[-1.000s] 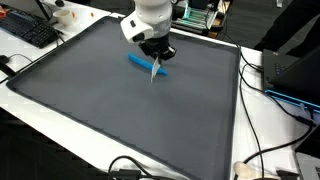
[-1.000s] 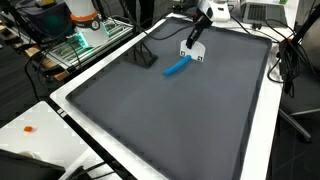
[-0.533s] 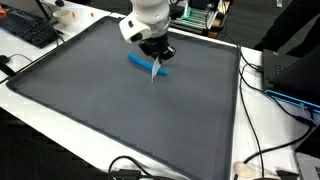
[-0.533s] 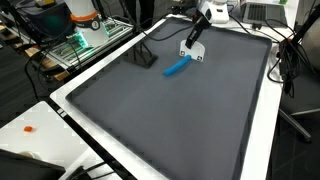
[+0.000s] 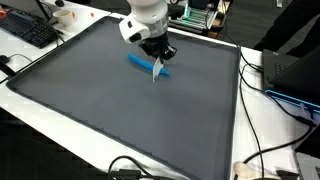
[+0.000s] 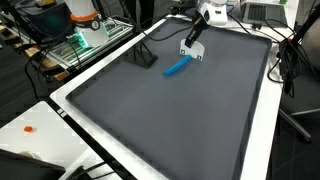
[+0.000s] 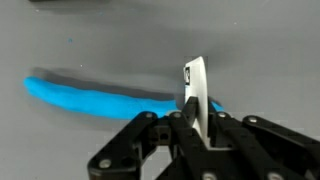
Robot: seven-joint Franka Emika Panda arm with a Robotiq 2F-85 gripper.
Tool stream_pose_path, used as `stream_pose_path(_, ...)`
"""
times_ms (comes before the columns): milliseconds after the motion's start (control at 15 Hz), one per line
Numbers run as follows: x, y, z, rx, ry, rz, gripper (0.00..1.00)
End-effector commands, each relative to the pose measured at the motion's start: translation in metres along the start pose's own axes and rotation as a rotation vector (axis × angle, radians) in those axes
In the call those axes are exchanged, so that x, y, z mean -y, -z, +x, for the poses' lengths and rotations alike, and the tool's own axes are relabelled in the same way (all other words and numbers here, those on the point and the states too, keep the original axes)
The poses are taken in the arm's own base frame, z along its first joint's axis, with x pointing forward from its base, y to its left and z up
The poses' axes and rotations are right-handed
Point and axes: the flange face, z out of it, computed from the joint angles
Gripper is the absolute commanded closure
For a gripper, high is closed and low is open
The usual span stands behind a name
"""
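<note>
The thin white piece (image 7: 196,80) is standing upright in the gripper (image 7: 198,118), whose jaws are pinching it from both sides. Its lower edge is down across the blue strip (image 7: 90,97) near one end, and whether it is cutting right through is not showing. Little is shifting across the last second: arm and white piece are moving only slightly, so the work is still going on. The blue strip is lying flat on the grey mat (image 5: 110,110). The wrist view is showing the small dark mark on the white piece and the grip itself. Only in an exterior view is a black wedge (image 6: 145,57) appearing, near the blue strip, and in an exterior view a keyboard (image 5: 30,32) is lying well apart from the blue strip.
</note>
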Motion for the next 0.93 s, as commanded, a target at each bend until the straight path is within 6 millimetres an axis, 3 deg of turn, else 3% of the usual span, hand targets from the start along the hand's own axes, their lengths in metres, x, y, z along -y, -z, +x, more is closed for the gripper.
stream_pose_path(0,0.007,-0.005,-0.007,0.028,0.008,0.034,0.98)
stream_pose_path(267,0.007,0.002,-0.009,0.018,0.002,0.021,0.98)
stream_pose_path(867,-0.008,0.047,-0.017,-0.050,-0.018,0.001,0.98)
